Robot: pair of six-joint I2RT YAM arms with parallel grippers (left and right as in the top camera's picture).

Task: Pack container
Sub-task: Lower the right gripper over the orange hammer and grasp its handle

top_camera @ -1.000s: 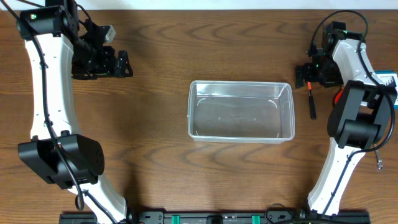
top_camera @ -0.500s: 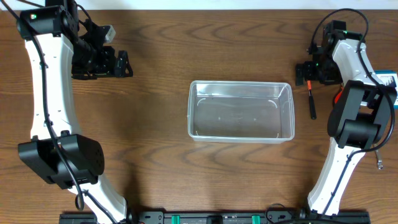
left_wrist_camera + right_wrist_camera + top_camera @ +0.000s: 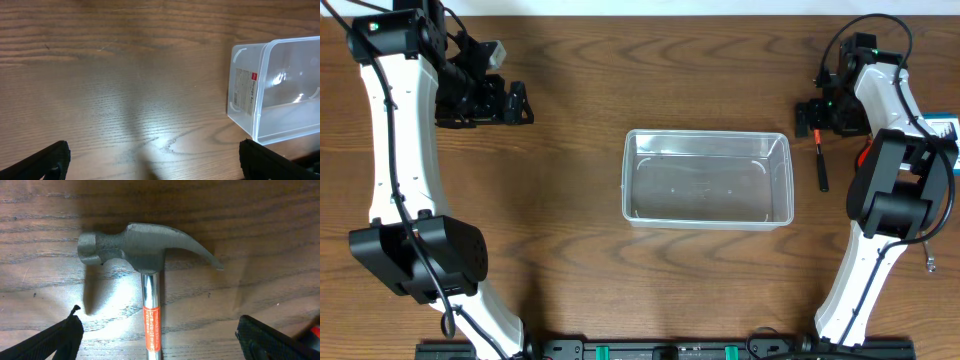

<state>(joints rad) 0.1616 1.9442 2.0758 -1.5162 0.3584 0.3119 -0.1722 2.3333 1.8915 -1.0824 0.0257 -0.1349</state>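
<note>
Container (image 3: pixel 707 178): a clear, see-through plastic bin, rectangular with rounded corners and a raised rim. It sits upright at the middle of the wood-grained surface (image 3: pixel 580 240), with nothing visible inside it. The left wrist view shows a white printed label on one short end wall.

Just to its right lies a hammer (image 3: pixel 145 247) with a dull grey cast-metal head, one blunt round face and a curved claw. Its shiny steel shaft carries an orange label, and the overhead view shows a black grip.

The right gripper (image 3: pixel 160 342) hangs over the hammer with its jaws spread wide on either side of the shaft, gripping nothing. The left gripper (image 3: pixel 157 160) is well apart at the far left, its jaws also wide and empty.

Nothing appears to have moved since the earlier overhead frames.
</note>
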